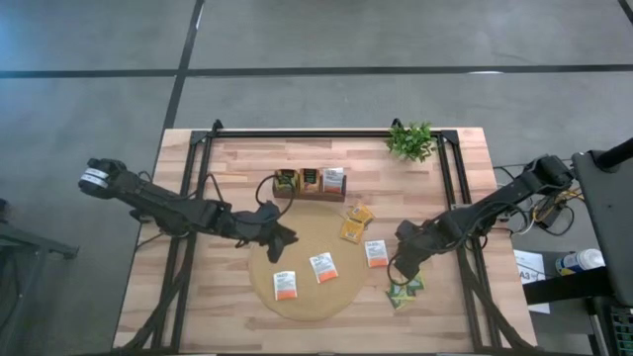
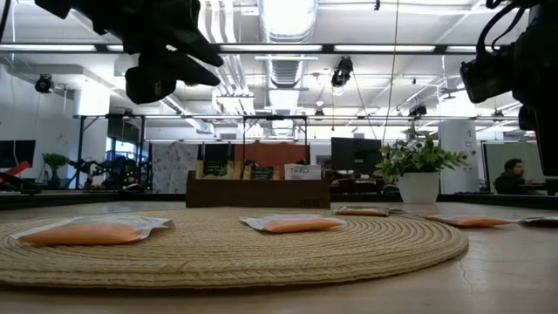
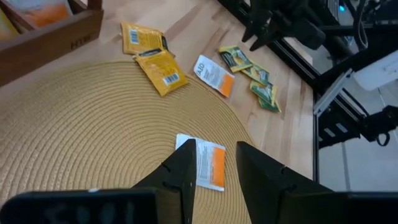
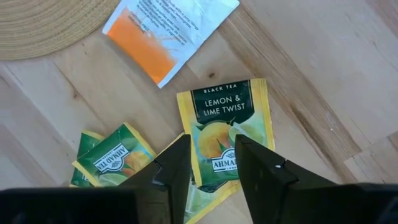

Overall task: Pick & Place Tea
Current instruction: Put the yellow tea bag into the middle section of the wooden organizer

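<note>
The right gripper (image 4: 208, 158) hovers with parted, empty fingers over the green tea sachets (image 4: 227, 134) on the table (image 4: 323, 68). The left gripper (image 3: 211, 165) hangs released above the round mat (image 3: 93, 118).

Two black jointed arms; black cables; dark angular jaws.

Bright overhead ceiling lights (image 2: 283, 17), soft shadows, background perhaps slightly blurred

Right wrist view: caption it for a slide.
Right gripper open above green tea sachets on the wooden table.
</note>
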